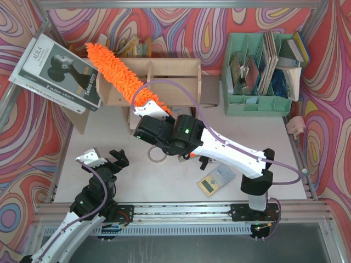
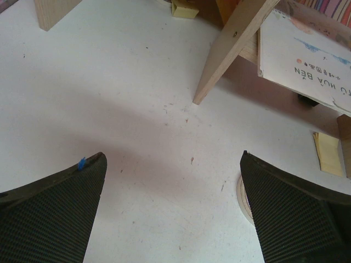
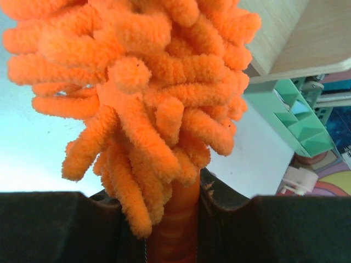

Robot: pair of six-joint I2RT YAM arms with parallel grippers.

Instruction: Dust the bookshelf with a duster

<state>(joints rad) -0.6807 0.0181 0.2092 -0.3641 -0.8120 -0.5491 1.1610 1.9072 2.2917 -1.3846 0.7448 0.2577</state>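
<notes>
Sweeping: lay the duster [image 1: 118, 74] flat along the bookshelf [image 1: 181, 70] top and draw it slowly rightward, past the divider.
Right gripper [image 3: 174, 222]: clamped on the duster's handle, just below the fluffy head.
Left gripper [image 2: 173, 211]: spread wide, empty, near-left over the table [image 2: 109, 109], well apart from the shelf.
Duster: slants across the shelf's left half, tip at the far-left corner.
Hidden: most of the handle lies under the right arm; whether the fibres press on the wood, cannot tell.
</notes>
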